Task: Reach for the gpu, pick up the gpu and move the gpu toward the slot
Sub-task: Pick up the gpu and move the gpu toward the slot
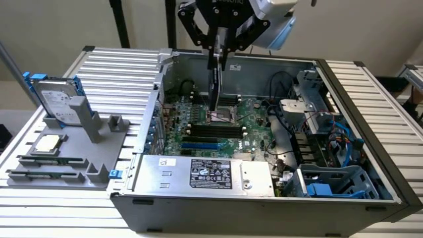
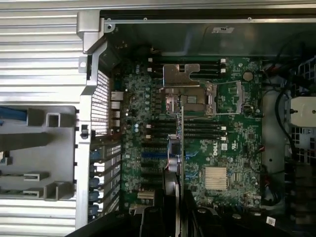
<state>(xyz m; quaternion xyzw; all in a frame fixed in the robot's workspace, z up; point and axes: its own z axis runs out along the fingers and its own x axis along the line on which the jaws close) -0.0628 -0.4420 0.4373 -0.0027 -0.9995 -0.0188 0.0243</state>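
Gpu [image 1: 216,74] hangs edge-down, clamped in the gripper [image 1: 219,47], above the open motherboard [image 1: 218,131]

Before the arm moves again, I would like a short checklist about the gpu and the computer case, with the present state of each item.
1. Gpu held by gripper: ok, it hangs edge-down from the fingers.
2. Gpu lifted off the gray holder tray: ok, it is above the open case.
3. Gpu clear of the motherboard: cannot tell, its lower edge looks near the board.
4. Gpu seated in a slot: not ok, it is not seated.
5. Card aligned with the blue slots: cannot tell.
6. Hard drive away from the path: ok, it stands on the tray.
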